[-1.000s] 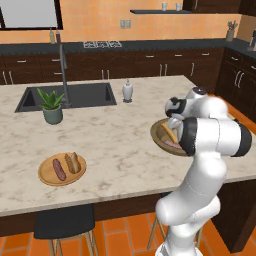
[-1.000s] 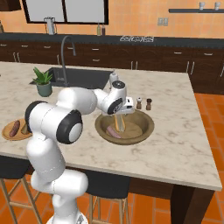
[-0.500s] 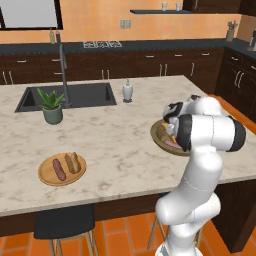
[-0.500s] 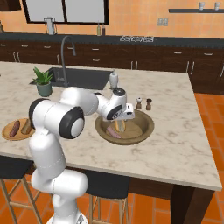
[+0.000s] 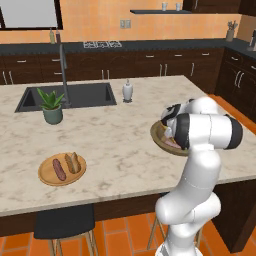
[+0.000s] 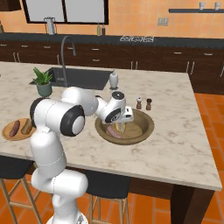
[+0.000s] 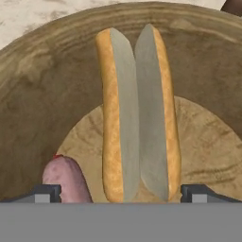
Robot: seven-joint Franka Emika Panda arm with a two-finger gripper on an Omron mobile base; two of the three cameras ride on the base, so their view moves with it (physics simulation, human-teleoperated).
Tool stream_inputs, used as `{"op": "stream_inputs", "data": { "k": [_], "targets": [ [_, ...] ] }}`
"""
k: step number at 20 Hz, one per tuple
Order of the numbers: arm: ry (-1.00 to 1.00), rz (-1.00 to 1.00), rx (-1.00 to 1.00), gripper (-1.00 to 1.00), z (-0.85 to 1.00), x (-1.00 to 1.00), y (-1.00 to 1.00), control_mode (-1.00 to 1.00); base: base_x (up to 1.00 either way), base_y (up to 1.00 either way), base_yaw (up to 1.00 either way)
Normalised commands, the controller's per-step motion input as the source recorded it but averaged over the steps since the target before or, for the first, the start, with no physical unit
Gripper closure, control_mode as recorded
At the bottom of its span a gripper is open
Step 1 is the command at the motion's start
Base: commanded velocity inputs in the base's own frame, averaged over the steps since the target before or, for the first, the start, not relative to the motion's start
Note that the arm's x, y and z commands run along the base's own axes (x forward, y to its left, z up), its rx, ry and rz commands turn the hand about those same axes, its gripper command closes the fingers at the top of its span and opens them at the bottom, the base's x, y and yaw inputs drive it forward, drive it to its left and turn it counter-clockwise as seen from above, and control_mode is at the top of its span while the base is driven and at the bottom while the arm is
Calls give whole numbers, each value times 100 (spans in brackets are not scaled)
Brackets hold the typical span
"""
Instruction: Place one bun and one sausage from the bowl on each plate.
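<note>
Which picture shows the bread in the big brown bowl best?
The hand view: the bun lies close up, split side showing. In the right base view, the gripper hides most of it. In the left base view, the arm covers it.

A marble-topped island desk [image 5: 115, 135] fills a kitchen with orange walls [image 5: 100, 20] and terracotta floor tiles [image 6: 205, 175]. Dark cabinets [image 6: 144, 57] line the back wall beneath a window [image 6: 65, 9]; black stools [image 5: 62, 225] stand at the desk's near edge.

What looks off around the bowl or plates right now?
Nothing stands out. The bun and sausage lie in the bowl, the bun tilted against the side wall; the open gripper straddles the bun. The wooden plate already holds a pair.
</note>
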Motion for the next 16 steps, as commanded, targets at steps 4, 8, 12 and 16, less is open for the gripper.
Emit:
{"op": "stream_inputs", "data": {
  "k": [4, 8, 12, 16],
  "targets": [
    [0, 0, 0, -100, -1, 10, 0, -100, 0, 0, 0],
    [0, 0, 0, -100, 0, 14, 0, -100, 0, 0, 0],
    [-1, 0, 0, -100, -2, 8, -1, -100, 0, 0, 0],
    [-1, 1, 0, -100, -8, 1, -8, -100, 0, 0, 0]
  ]
}}
